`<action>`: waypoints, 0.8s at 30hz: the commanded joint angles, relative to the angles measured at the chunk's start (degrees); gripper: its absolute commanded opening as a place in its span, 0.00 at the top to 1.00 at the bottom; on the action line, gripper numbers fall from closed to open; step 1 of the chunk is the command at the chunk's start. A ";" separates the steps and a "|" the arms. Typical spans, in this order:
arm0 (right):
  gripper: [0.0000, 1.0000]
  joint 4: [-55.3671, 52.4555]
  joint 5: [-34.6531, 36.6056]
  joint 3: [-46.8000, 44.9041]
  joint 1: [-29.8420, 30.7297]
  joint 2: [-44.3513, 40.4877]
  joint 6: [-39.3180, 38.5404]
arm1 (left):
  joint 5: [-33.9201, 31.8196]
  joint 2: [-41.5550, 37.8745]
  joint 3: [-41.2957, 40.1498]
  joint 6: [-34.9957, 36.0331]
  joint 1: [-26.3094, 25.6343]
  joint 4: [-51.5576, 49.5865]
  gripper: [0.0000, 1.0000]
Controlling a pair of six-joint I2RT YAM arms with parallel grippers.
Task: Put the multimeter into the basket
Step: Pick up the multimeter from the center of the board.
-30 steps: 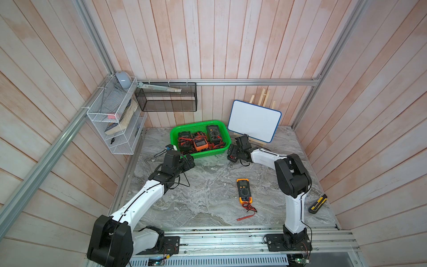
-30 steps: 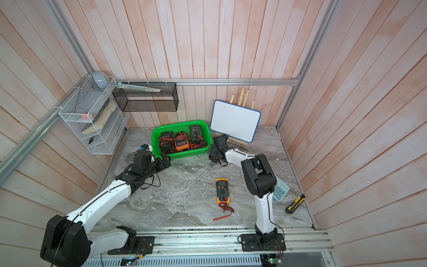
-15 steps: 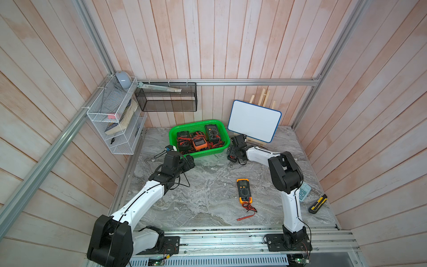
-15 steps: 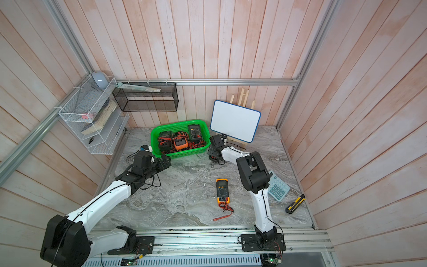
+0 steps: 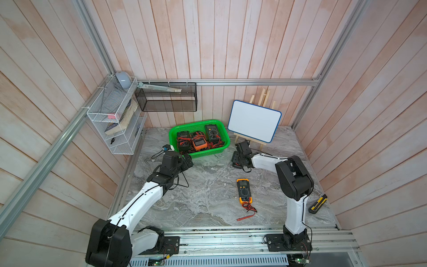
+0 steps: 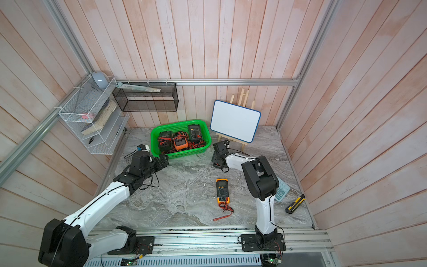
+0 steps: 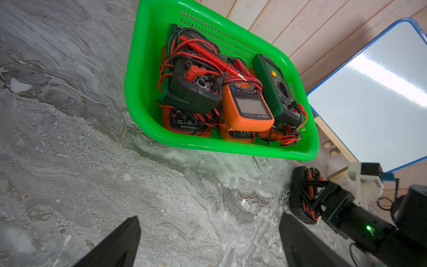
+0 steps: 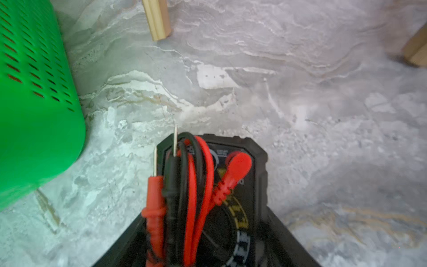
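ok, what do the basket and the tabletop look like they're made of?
Basket: moulded plastic, bright green and glossy; slotted walls, rounded rim, sheen on the rim. Tabletop: grey veined stone look, fairly matte; real marble or a printed laminate, the pictures leave that open.

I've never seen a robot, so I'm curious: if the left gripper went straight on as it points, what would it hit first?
Probably the near wall of the green basket: the open left gripper points toward it across the marble tabletop. If tilted down, maybe the tabletop first.
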 commanded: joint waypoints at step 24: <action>0.57 1.90 -6.89 12.27 7.16 -8.44 -9.61 | 9.38 3.59 5.29 5.15 15.21 -2.09 0.00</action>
